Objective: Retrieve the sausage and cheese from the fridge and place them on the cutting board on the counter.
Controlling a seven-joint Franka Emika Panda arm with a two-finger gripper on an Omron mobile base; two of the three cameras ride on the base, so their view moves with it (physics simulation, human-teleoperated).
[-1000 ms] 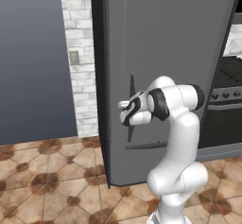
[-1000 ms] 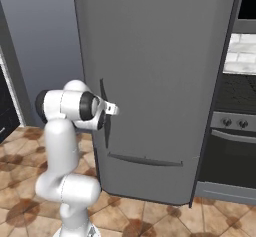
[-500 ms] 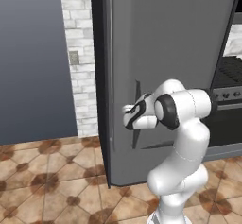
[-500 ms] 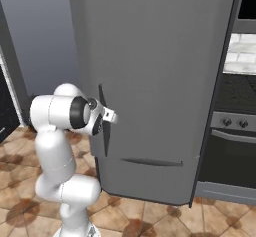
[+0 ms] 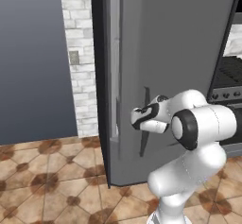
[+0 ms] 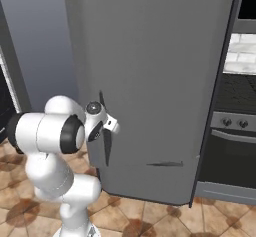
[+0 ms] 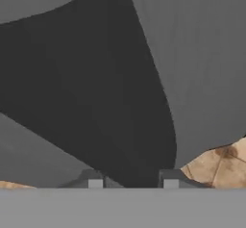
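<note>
The gripper (image 5: pixel 142 117) is being closed around the handle (image 5: pixel 144 124) of the fridge (image 6: pixel 165 81), nearer than a moment ago. The door is being pulled open.

Left base cam: behind the arm at about 7 o'clock, facing forward and down at the fridge (image 5: pixel 179 53) door; right base cam: same door from 5 o'clock; hand cam: jammed right up against the door handle (image 7: pixel 110 102), floor tiles (image 7: pixel 218 167) at 4 o'clock.
</note>
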